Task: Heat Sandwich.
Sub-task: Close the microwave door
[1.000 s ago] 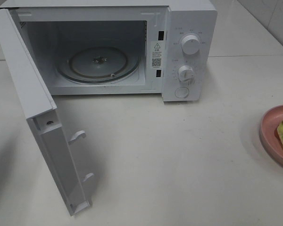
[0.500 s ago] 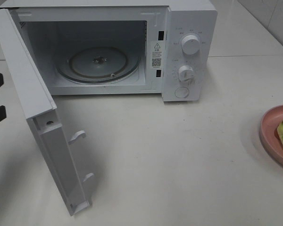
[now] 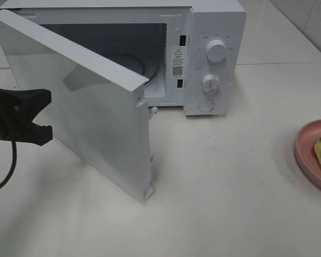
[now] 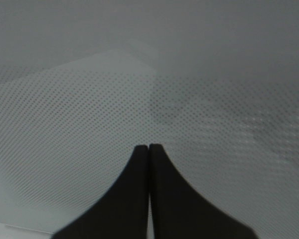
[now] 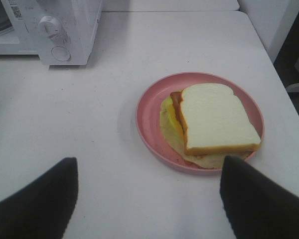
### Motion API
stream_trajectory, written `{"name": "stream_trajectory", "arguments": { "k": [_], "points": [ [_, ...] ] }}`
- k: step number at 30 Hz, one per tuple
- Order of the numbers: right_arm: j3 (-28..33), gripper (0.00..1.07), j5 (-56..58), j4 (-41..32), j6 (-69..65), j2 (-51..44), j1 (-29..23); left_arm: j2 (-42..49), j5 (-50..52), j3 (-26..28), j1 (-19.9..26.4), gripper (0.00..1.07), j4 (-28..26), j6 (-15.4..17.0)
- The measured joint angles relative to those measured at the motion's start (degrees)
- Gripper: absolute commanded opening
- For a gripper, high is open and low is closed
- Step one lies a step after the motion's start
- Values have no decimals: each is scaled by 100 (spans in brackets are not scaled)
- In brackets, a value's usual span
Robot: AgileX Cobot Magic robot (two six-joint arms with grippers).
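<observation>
1. One microwave (image 3: pixel 214 59) stands at the back of the white table (image 3: pixel 230 176); its single door (image 3: pixel 85 112) stands part-way open, angled across the cavity.
2. Two knobs (image 3: pixel 216 52) sit one above the other on the control panel, with one round button (image 3: pixel 206 105) below them.
3. What shows of the cavity past the door is a sliver of the glass turntable (image 3: pixel 152 72); the rest is hidden by the door.
4. One pink plate (image 5: pixel 154 119) lies on the table well to the right of the microwave, cut off by the edge of the high view.
5. The plate holds one sandwich (image 5: pixel 217 119), lying flat, white bread on top, yellow-green lettuce and brown meat showing at its edge.
6. The left gripper (image 4: pixel 149 149) has its two fingers pressed together, holding nothing, tips just at the door's dotted window.
7. The right gripper (image 5: pixel 148 169) is spread wide and empty, above the table near the plate, touching nothing.
</observation>
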State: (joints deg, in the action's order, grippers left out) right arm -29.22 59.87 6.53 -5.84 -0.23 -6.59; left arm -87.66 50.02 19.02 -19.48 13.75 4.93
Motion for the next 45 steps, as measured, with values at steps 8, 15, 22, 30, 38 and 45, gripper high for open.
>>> {"name": "stream_trajectory", "arguments": {
  "k": [8, 15, 22, 30, 38, 45],
  "points": [
    [0, 75, 0, 0, 0, 0, 0, -344, 0, 401, -1071, 0, -1679, -957],
    [0, 75, 0, 0, 0, 0, 0, -728, 0, 825, -1707, 0, -2641, -1427],
    [0, 75, 0, 0, 0, 0, 0, -1175, 6, 1392, -2177, 0, -3312, -1633],
    [0, 75, 0, 0, 0, 0, 0, -1644, 0, 2149, -2538, 0, -4079, -2051],
    [0, 75, 0, 0, 0, 0, 0, -2068, -166, 2922, -2670, 0, -4807, -2538],
    [0, 75, 0, 0, 0, 0, 0, -2372, -332, 3507, -2670, 0, -5076, -2756]
  ]
}}
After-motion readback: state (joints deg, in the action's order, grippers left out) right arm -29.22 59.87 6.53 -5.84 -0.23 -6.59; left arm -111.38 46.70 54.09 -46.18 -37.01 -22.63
